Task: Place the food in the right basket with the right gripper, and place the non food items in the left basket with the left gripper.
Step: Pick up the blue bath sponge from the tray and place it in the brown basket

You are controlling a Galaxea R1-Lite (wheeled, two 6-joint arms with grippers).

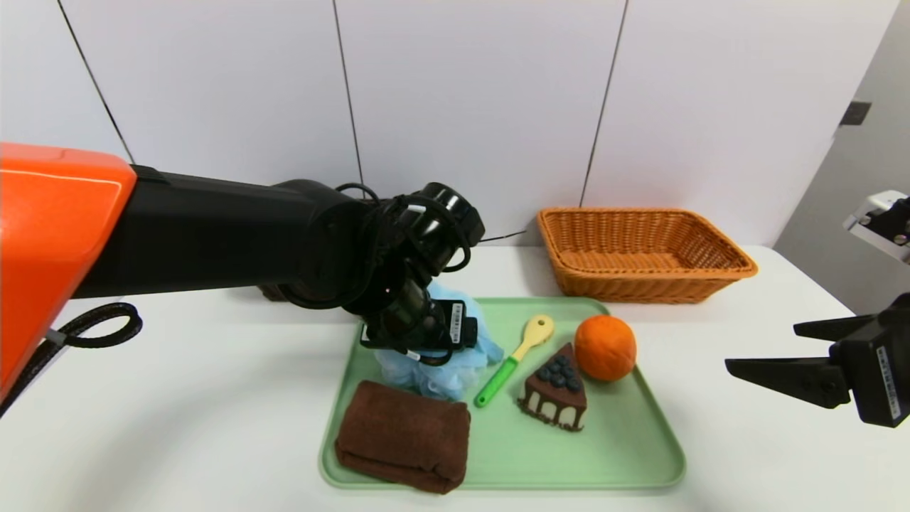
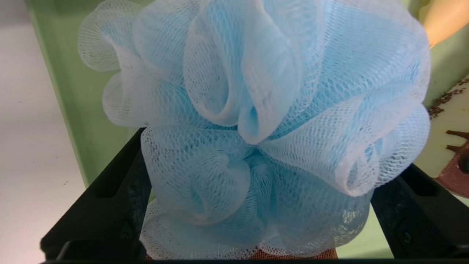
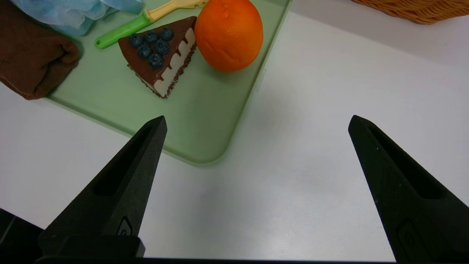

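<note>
Head view: left claw [image 1: 426, 355] hidden behind its wrist over the bath puff [image 1: 455, 370] on the green tray [image 1: 625, 455]. Left wrist view: fingers [image 2: 117, 190] spread wide either side of the puff. Right claw [image 1: 764, 352] open above bare tabletop [image 3: 311, 146], well apart from cake [image 1: 554, 387] and orange [image 1: 605, 347].

Bright even overhead light, soft shadows, blurred close-up edges of wrist views.

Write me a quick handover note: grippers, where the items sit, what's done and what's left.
Left gripper: open, jaws straddling the blue bath puff on the green tray, not closed.
Right gripper: open, empty, above bare table right of the tray.
Towel, spoon, cake wedge, orange: all on the tray.
Orange-tan basket: empty.
Done: nothing sorted. Left: all five items.
</note>
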